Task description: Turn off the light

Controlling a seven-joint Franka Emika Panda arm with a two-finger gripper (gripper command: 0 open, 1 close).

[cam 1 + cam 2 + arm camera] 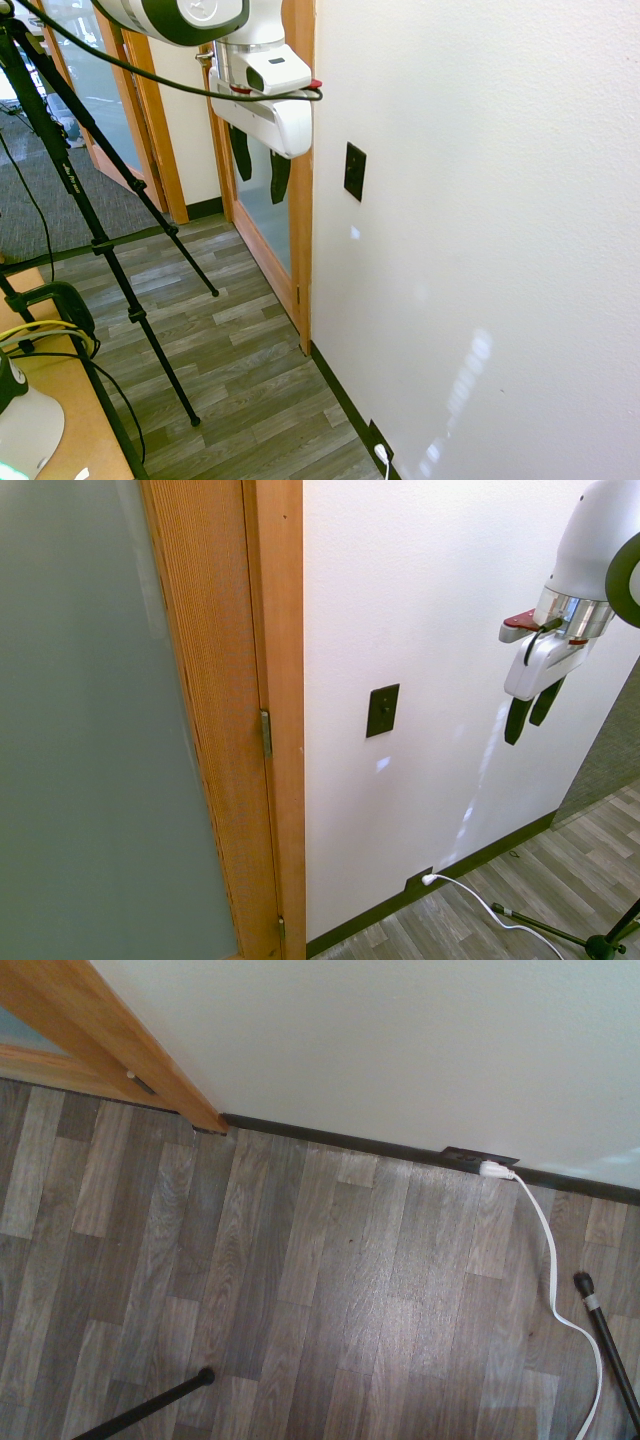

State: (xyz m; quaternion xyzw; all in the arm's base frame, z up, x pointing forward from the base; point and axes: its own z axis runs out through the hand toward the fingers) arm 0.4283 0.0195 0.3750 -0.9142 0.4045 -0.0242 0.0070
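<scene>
On the white wall, just beside the orange-brown wooden door frame [272, 680], sits the small black upright rectangular switch plate [383, 710], long axis vertical, roughly at the height of the arm's wrist. That is the target, folks, and nothing is touching it yet.

Out in the open air hangs the white two-finger gripper [530, 712], dark fingers pointing down at the floor. The jaws look fully spread, a wide gap between the two black fingers [241, 152], and they pinch nothing at all.

Now the relation that matters: the gripper hangs well apart from the wall, and the switch lies sideways from the fingertips, a touch above them rather than below. In the first exterior view the plate [354, 170] sits off toward the wall side of the hand; from the opposite camera it sits between the gripper and the door frame. With the fingers aimed straight down, I reckon the hand has to travel across to the wall and present a fingertip to the plate's face.

Down low, don't be fooled: the black outlet plate [478, 1157] at the dark baseboard carries a white plug [497, 1170] with its white cord trailing over the grey wood-plank floor [300, 1290]. That one is not the switch. Whether the rocker sits up or down, I can't tell from here.
</scene>
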